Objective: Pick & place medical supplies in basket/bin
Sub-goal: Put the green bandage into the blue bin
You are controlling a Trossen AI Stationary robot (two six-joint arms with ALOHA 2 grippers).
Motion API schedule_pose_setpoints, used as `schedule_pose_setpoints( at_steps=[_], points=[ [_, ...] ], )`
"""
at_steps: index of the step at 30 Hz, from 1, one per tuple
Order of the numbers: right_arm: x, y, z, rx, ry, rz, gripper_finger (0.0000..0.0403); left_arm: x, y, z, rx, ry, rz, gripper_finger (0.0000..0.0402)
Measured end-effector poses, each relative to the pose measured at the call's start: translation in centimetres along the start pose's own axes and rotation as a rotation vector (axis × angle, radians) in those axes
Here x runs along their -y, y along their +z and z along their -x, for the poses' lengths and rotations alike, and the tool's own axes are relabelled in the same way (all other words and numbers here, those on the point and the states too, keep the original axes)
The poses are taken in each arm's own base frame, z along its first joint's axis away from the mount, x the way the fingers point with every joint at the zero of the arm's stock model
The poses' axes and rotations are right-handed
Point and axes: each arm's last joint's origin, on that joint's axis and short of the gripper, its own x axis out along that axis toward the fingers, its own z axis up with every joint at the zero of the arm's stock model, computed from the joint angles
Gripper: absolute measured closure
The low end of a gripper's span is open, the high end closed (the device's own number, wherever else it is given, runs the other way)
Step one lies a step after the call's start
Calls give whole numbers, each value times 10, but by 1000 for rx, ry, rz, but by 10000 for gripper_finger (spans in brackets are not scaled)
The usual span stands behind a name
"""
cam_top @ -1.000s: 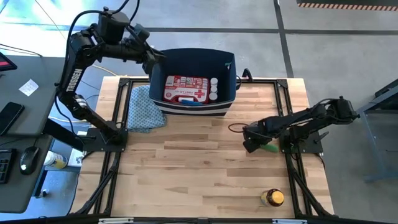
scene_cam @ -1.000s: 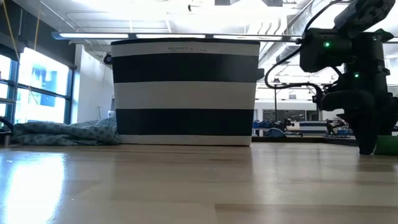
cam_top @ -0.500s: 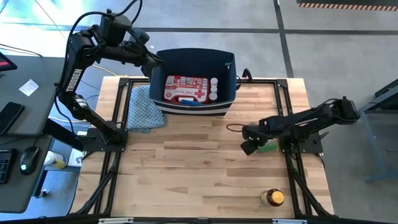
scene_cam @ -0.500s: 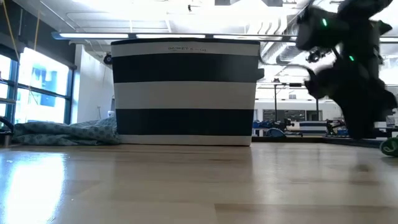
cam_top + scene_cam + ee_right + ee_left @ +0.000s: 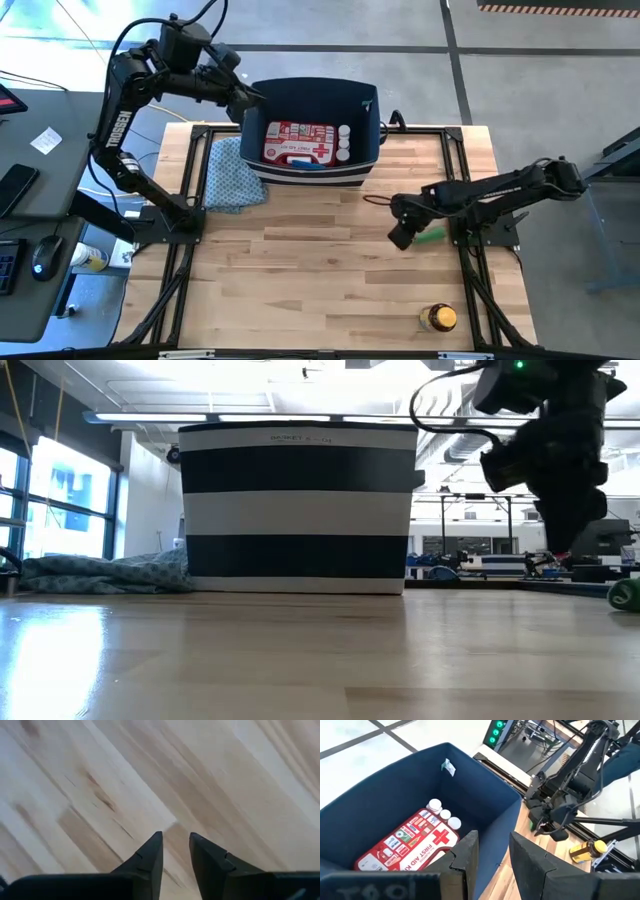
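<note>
"FIRST AID" reads in red letters on a white panel of the red first-aid kit (image 5: 407, 846), beside its red cross, at the lower left of the left wrist view. Its smaller labels are illegible. The print on the basket (image 5: 297, 436) rim is too small to read.

A robotics lab or industrial workshop: a pale butcher-block wooden desk (image 5: 330, 270) on a black metal frame stands on a grey concrete floor (image 5: 520, 70) with marked seams. Beside it sits a dark workstation (image 5: 25, 215) with a black computer mouse (image 5: 46, 256). Beyond, the low view shows tall windows (image 5: 55, 510), ceiling strip lights (image 5: 280, 418) and further equipment benches (image 5: 480, 565).
</note>
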Motion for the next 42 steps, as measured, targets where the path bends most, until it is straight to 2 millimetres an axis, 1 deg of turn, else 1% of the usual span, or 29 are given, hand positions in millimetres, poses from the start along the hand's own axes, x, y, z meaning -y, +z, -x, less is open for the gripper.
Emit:
schedule_pose_setpoints(
  at_steps=[3, 8, 13, 18, 20, 23, 26, 29, 33, 36, 39, 42],
  points=[
    [3, -2, 0, -13, -40, 64, 293, 0, 0, 0, 3, 0, -1, 257],
    [4, -1, 0, 17, -71, 170, 250, 0, 0, 0, 2, -7, 17, 257],
    [7, -2, 1, 21, -134, 192, 213, 2, 0, 0, -9, -54, 39, 257],
    [13, -7, 1, -27, -187, 106, 201, 2, 1, 0, 3, -62, 38, 257],
    [14, -8, 1, -31, -194, 65, 201, 3, 4, 0, 34, -70, 29, 257],
    [12, -7, 1, -15, -175, 60, 201, 5, 11, 1, 96, -99, 9, 257],
    [10, -2, 0, 20, -146, 49, 201, 8, 13, 4, 126, -156, -8, 257],
    [8, 5, 1, 79, -98, -12, 201, 10, 14, 9, 145, -184, -41, 257],
    [2, 16, 2, 166, -14, -79, 201, 11, 18, 10, 194, -197, -130, 257],
    [2, 16, 2, 168, -3, -162, 201, 14, 24, 12, 260, -234, -205, 257],
    [5, 13, 1, 139, -20, -269, 202, 17, 30, 16, 336, -253, -239, 257],
    [6, 11, 1, 127, -36, -416, 202, 19, 34, 23, 399, -261, -263, 257]
  ],
)
